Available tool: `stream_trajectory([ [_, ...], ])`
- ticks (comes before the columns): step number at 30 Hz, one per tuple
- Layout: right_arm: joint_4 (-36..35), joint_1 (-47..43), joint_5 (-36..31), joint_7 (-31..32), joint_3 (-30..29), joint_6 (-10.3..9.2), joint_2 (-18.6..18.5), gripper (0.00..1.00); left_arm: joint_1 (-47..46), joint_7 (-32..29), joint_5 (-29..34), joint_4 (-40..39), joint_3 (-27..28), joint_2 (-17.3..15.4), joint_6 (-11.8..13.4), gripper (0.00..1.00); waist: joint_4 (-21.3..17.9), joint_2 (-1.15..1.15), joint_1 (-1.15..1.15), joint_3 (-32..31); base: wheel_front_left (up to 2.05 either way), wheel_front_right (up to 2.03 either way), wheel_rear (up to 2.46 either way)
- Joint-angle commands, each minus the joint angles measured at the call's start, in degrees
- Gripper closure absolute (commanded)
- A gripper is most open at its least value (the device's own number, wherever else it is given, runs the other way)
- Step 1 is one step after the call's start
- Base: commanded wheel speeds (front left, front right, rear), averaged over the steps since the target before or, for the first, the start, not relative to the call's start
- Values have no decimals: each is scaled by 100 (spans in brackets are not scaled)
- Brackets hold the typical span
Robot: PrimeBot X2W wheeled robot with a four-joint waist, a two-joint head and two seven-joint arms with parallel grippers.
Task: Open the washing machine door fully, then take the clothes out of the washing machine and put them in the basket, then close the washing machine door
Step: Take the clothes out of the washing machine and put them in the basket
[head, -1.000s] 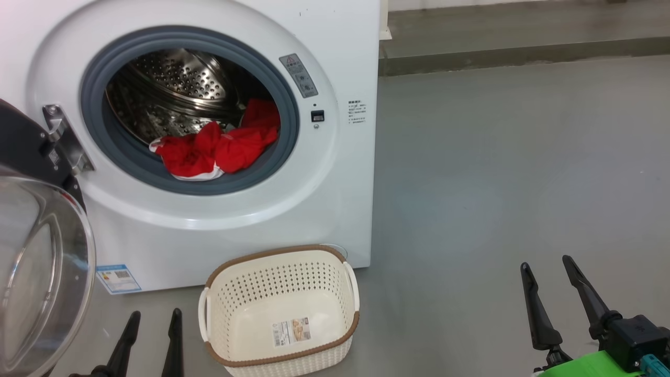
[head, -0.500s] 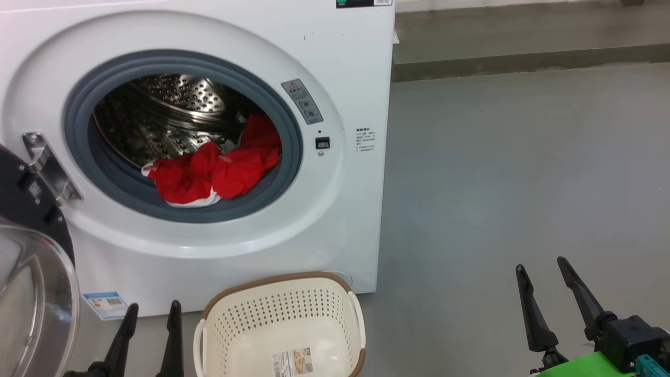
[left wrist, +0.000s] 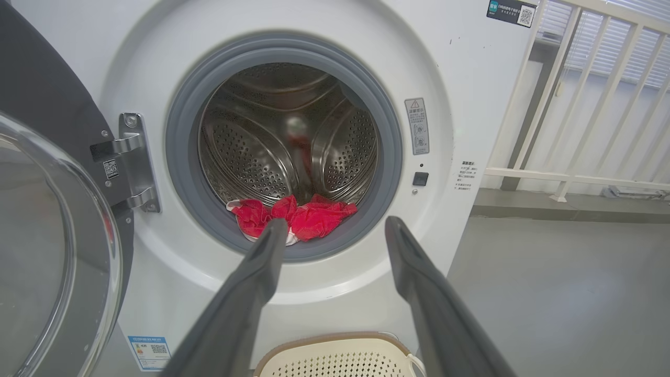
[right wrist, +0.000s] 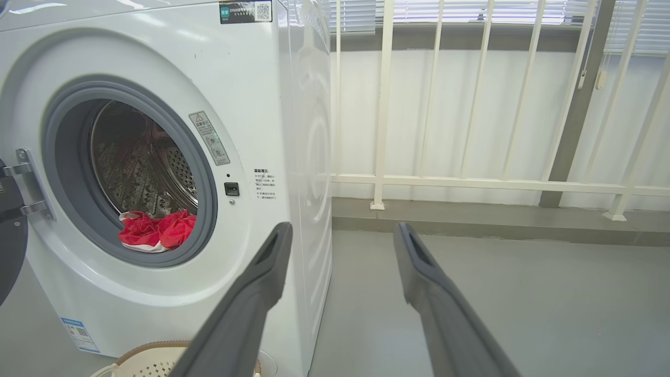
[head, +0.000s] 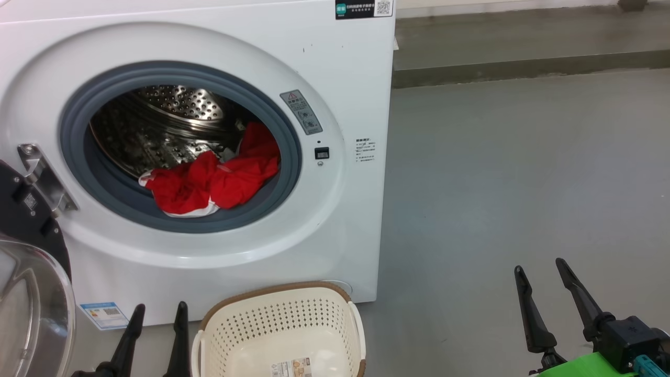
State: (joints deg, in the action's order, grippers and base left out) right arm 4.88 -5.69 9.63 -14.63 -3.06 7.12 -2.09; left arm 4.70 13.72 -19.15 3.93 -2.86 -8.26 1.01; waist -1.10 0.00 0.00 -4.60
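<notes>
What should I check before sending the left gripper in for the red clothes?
1. Washing machine door swung clear of the opening: ok.
2. Red clothes lying at the front lip of the drum, in plain sight: ok.
3. Left gripper open and empty: ok.
4. Right gripper open, empty, off to the side over the floor: ok.
5. Basket upright below the opening: ok.
6. Anything hidden under the red pile: cannot tell.

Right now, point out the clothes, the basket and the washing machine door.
the clothes (head: pixel 209 180), head view, middle of the red heap.
the basket (head: pixel 277 319), head view, perforated back wall.
the washing machine door (left wrist: pixel 47 235), left wrist view, glass bowl window.
</notes>
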Motion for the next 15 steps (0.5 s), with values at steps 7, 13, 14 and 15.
stream_trajectory([
  [7,-145,135,19,-37,146,36,-78,0,-284,54,-56,-133,202,-12,89,0,18,0,0,15,0,0,0],
  [13,-160,123,16,-37,171,36,-78,0,-332,33,-89,-95,163,6,103,0,51,0,0,40,0,0,0],
  [14,-165,121,17,-37,173,36,-78,0,-344,7,-141,-76,156,28,86,0,59,0,0,44,0,0,0],
  [15,-171,119,17,-37,176,36,-78,0,-360,-18,-186,-54,153,43,72,0,67,0,0,50,0,0,0],
])
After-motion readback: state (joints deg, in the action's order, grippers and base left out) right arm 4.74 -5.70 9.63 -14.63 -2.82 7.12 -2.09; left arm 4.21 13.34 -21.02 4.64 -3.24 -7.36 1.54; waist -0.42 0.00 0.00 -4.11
